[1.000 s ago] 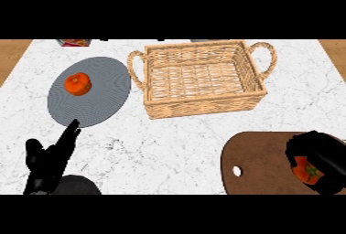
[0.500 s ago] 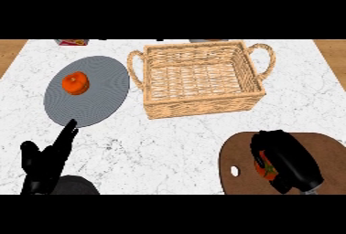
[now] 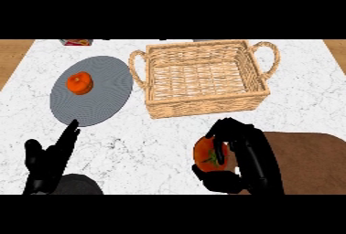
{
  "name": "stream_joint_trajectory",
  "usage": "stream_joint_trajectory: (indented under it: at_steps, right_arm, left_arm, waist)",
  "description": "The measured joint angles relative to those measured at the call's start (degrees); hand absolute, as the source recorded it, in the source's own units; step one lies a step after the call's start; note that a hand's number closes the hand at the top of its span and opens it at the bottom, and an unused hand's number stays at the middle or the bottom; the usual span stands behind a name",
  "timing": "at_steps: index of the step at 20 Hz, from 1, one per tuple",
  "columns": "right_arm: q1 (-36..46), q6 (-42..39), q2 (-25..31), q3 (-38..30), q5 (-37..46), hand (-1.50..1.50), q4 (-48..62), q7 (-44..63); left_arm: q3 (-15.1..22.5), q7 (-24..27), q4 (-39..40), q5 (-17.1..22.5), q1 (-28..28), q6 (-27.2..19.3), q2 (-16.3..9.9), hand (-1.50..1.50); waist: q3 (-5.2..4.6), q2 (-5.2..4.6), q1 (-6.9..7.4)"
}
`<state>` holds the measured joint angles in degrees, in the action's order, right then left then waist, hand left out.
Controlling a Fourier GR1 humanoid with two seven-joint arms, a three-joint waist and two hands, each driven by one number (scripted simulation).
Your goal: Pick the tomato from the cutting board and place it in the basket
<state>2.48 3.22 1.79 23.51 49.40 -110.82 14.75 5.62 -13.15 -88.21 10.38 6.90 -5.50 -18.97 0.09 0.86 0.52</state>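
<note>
My right hand (image 3: pixel 249 160) is curled round the red tomato (image 3: pixel 207 155), whose green stem shows toward the palm. It holds the fruit above the white counter, just left of the brown cutting board (image 3: pixel 310 157) at the lower right. The wicker basket (image 3: pixel 202 77) with two loop handles stands behind it, toward the top centre, with nothing inside. My left hand (image 3: pixel 51 160) rests open at the lower left, fingers pointing up.
A grey round plate (image 3: pixel 91 89) lies at the upper left with an orange fruit (image 3: pixel 79 82) on it. A small red and white object (image 3: pixel 76 42) sits at the counter's far edge. Wooden floor shows beyond both side edges.
My right hand has moved left and away from me off the cutting board, carrying the tomato toward the basket. The left hand stays in place.
</note>
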Motion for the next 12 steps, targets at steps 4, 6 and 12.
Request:
stream_joint_trajectory:
  at_steps: [4,6,12]
  right_arm:
    - [5.9,4.5,-1.1,3.2,2.0,1.50,-4.0,14.0]
    - [9.9,5.9,-1.4,4.2,3.6,1.50,-5.2,21.0]
    - [25.6,6.6,-1.7,4.3,7.5,1.50,-4.2,40.8]
  left_arm:
    - [0.1,0.1,0.3,-0.2,-0.2,0.0,0.2,0.00]
    - [0.4,0.1,0.3,-0.4,-0.4,0.0,0.4,0.00]
    - [1.0,0.1,0.8,-1.1,-1.1,-0.2,1.1,0.00]
  waist:
    - [-0.05,0.11,0.30]
    - [-0.05,0.12,0.50]
    - [0.06,-0.02,1.14]
